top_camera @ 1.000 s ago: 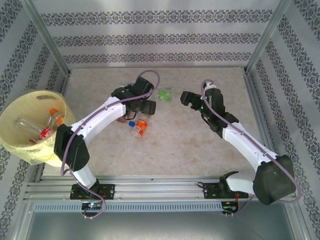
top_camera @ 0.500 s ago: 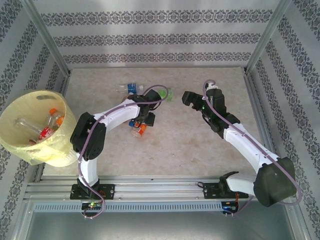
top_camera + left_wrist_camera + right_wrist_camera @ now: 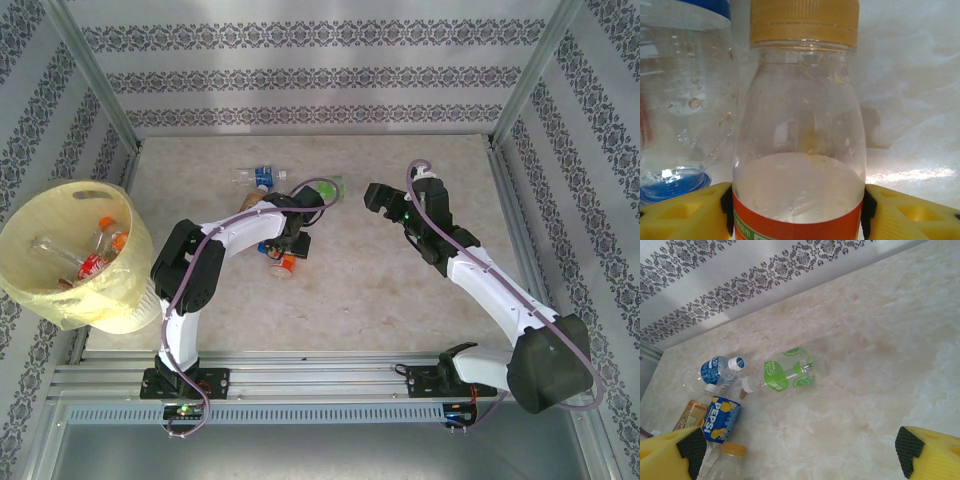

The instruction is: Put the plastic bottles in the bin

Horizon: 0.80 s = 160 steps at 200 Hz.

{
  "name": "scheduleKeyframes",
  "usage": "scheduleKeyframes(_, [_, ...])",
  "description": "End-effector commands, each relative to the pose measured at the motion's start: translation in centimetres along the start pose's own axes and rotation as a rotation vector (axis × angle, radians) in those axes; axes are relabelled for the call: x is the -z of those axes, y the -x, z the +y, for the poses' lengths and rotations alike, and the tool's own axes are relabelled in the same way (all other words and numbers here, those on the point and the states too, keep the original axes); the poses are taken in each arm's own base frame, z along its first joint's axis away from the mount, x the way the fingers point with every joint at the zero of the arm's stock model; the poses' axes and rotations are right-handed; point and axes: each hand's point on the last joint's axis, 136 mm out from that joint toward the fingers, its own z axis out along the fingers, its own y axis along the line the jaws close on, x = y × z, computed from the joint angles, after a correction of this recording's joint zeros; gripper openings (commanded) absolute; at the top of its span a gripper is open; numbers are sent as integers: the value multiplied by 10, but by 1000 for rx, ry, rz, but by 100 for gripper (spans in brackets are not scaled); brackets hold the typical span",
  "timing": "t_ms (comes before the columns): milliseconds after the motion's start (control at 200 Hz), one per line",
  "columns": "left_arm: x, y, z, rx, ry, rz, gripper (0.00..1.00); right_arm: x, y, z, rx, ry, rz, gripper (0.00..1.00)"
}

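Plastic bottles (image 3: pixel 785 374) — five on table (image 3: pixel 865 390), one bin (image 3: pixel 100 310)

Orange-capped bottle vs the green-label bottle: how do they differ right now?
Hold: the orange-capped bottle sits between the jaws of the left gripper, pads against both sides; the green-label bottle lies ungripped on the table. Label: orange-red on the orange-capped bottle, green and white on the green-label bottle. Both are clear plastic and outside the bin.

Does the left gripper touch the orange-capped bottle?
Touching. In the left wrist view, both pads of the left gripper press the sides of the bottle.
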Motion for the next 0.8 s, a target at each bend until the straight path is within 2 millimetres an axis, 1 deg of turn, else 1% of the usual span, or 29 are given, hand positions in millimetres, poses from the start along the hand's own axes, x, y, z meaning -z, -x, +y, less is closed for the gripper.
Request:
scheduleKeyframes(0, [-25,-16,-13,-18,-37,63,66,3,8,-3,-18,-10,-23,98])
scheduleKeyframes(155, [-32,-17,-15,-11,-57,42,67,5,8,-3,-16,-10,-25,98])
scheduleKeyframes(200, [-33,-17,-15,-13,-58,40,65,7,9,-3,-14,-9,-28,98])
scheduleKeyframes(300, [-28,-12,-15,-11,-57,15,59,10,11,-3,-12,-10,-39,98])
scheduleKeyframes(365, [-20,-7,-17,-3,-76,-12,56,13,13,-3,-6,-8,-49,98])
scheduleKeyframes(430, [-9,-2,-19,11,-102,-42,53,16,16,-2,5,-6,-63,98])
scheduleKeyframes(565, [21,11,-21,28,-158,-124,50,22,22,3,37,21,-92,98])
scheduleKeyframes(794, [84,33,-18,40,-231,-285,49,33,31,21,81,115,-144,98])
